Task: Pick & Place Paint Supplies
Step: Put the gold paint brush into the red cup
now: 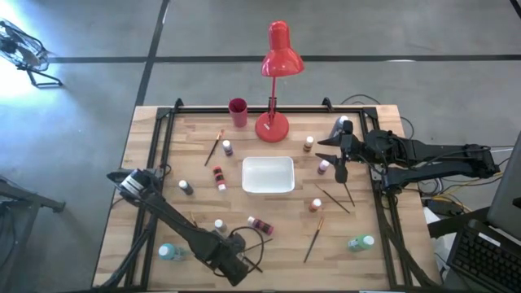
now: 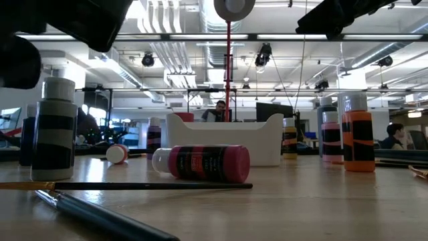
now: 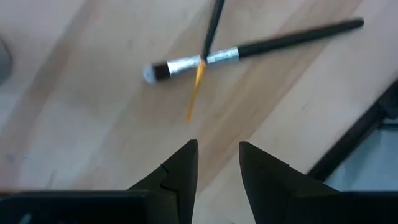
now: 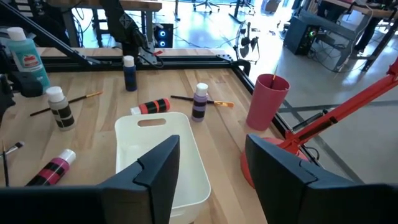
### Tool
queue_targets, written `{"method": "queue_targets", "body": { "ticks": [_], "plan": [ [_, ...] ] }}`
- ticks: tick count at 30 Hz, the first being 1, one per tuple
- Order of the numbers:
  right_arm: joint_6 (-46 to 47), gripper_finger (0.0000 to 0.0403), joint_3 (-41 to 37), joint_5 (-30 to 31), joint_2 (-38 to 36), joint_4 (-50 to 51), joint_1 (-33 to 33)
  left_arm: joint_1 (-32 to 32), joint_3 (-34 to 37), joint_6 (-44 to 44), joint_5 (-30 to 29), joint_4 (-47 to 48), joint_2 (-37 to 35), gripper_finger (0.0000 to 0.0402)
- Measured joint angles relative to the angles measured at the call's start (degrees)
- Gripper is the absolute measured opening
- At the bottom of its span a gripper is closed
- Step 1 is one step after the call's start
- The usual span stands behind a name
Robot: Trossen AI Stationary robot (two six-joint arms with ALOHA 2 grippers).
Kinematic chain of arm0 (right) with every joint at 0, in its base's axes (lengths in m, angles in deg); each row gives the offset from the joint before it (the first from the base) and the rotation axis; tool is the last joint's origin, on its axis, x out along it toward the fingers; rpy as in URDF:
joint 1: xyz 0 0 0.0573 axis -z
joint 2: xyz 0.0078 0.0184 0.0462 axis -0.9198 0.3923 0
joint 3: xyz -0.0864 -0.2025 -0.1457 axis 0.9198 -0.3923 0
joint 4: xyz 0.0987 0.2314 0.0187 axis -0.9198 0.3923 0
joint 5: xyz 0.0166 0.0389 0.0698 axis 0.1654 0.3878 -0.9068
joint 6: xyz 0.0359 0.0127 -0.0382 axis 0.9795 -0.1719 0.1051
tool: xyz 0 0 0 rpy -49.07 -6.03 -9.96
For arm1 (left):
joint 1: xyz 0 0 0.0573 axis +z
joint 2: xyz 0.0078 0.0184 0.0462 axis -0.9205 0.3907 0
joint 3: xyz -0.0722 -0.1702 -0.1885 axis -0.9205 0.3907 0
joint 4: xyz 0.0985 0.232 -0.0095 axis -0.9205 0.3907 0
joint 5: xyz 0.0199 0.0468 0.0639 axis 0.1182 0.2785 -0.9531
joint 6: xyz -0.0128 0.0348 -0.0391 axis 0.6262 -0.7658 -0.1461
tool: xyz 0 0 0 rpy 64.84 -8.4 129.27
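Note:
Small paint bottles stand or lie across the wooden table: a purple one (image 1: 227,148), a red one on its side (image 1: 218,175), a pink one on its side (image 1: 260,225), an orange one (image 1: 316,206), and teal ones (image 1: 361,242) (image 1: 167,252). Thin brushes (image 1: 313,236) (image 1: 214,148) lie flat. My left gripper (image 3: 217,146) is open and empty above two crossed brushes (image 3: 205,57) at the near edge. My right gripper (image 4: 211,143) is open and empty, raised right of the white tray, near a pink bottle (image 1: 324,167).
The white tray (image 1: 268,189) sits mid-table. The red cup (image 1: 238,112) and the red desk lamp (image 1: 273,126) stand behind it at the far edge. A black frame (image 1: 163,138) borders the table. Bare wood lies near the front centre.

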Motion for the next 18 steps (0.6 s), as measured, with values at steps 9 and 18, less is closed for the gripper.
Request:
{"method": "queue_targets", "body": {
  "ticks": [9, 18],
  "plan": [
    [-0.2, 0.0201, 0.0, 0.0, 0.0, 0.0, 0.0, 0.9, 0.4, -0.5, -2.5, 1.0, 0.0, 0.0122],
    [-0.2, 0.0184, 0.0, 0.0, 0.0, 0.0, 0.0, 1.3, 0.8, -0.9, -4.1, 1.0, 0.3, 0.0122]
  ]
}}
